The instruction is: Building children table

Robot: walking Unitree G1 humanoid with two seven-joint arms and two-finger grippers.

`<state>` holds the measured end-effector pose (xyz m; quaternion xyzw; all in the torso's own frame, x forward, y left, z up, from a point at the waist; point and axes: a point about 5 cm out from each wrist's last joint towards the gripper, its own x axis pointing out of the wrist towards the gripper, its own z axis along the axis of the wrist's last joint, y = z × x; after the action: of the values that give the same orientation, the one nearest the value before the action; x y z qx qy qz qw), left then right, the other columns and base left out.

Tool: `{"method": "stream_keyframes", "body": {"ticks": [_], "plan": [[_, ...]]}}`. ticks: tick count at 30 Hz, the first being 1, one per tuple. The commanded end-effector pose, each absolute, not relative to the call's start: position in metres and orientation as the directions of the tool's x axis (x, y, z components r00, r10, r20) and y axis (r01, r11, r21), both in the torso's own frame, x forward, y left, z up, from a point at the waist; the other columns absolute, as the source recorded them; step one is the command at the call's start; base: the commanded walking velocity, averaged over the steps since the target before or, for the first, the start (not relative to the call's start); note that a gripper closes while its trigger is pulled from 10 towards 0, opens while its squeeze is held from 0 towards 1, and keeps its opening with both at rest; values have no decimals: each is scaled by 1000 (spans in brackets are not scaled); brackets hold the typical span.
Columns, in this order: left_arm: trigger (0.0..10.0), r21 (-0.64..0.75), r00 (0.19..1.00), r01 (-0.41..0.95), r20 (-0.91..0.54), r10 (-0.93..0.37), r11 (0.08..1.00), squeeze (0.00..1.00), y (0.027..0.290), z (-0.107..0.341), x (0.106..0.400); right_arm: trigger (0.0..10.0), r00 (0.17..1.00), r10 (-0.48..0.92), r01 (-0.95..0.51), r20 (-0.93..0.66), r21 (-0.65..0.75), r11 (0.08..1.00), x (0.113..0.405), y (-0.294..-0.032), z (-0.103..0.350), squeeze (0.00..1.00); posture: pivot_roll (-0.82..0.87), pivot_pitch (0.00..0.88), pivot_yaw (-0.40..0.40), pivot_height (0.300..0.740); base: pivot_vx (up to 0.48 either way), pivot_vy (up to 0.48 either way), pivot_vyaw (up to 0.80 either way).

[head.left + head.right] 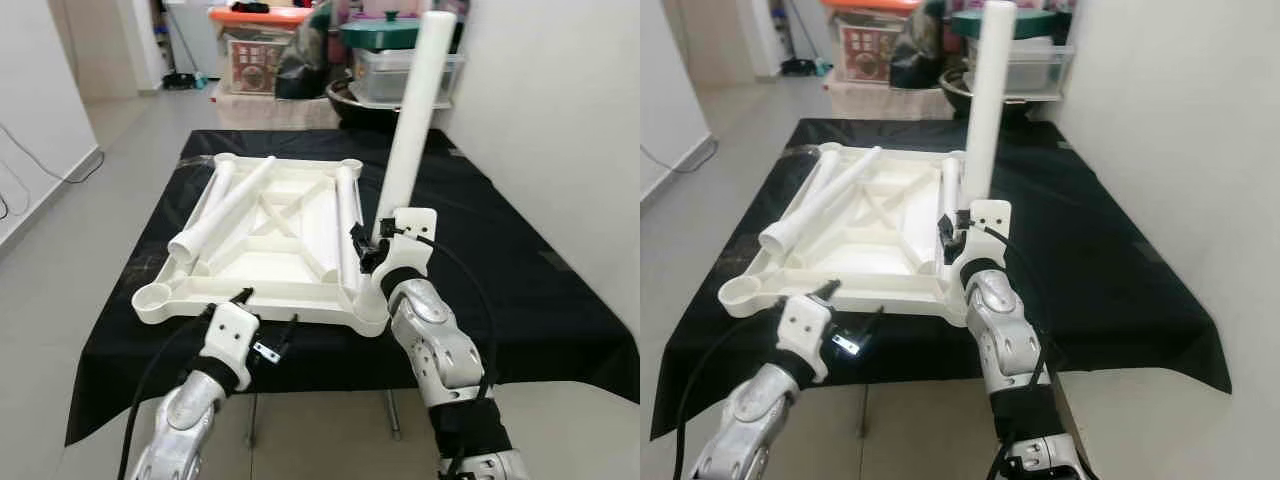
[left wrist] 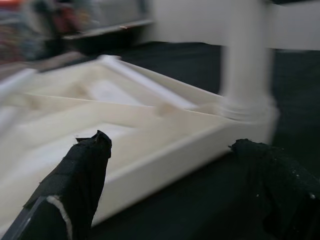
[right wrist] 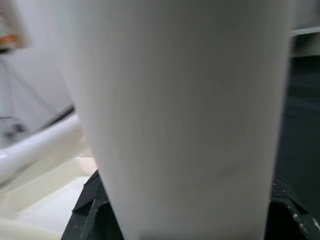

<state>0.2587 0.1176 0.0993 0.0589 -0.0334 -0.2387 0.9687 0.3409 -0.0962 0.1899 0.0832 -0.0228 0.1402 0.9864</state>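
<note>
White plastic tabletop (image 1: pixel 262 240) lies upside down on black cloth-covered table (image 1: pixel 520 270). Right gripper (image 1: pixel 375 243) is clamped on a white cylindrical plastic leg (image 1: pixel 412 118) — upright, slightly tilted, its foot at the tabletop's near right corner. Left gripper (image 1: pixel 266 322) hovers just beside the near edge, fingers (image 2: pixel 75 185) apart, holding nothing. Leg count: 4 — 1 held, 3 loose legs (image 1: pixel 222 208) lying inside the frame; 2 at left, 1 at right. Storage boxes (image 1: pixel 262 45) in bkgd.
</note>
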Motion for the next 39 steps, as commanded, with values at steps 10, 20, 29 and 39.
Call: {"method": "stream_keyframes", "body": {"ticks": [10, 20, 29, 39], "plan": [[10000, 115, 825, 565, -37, -565, 817, 0, 109, 89, 248, 10000, 739, 665, -668, 113, -11, 744, 333, -80, 210, 0, 40, 0, -52, 740, 0, 0, 0], [10000, 116, 824, 565, -41, -564, 817, 0, 112, 90, 247, 10000, 707, 703, -701, 71, -61, 711, 349, -98, 212, 0, 50, 0, -59, 740, 0, 0, 0], [10000, 118, 820, 572, -44, -571, 812, 0, 110, 90, 248, 10000, 757, 650, -652, 66, 6, 759, 353, -100, 205, 1000, 41, 0, -50, 740, 0, 0, 0], [10000, 115, 809, 587, -49, -586, 801, 0, 108, 89, 249, 10000, 617, 786, -783, 44, -68, 619, 346, -100, 208, 0, 34, 0, -47, 740, 0, 0, 0]]}}
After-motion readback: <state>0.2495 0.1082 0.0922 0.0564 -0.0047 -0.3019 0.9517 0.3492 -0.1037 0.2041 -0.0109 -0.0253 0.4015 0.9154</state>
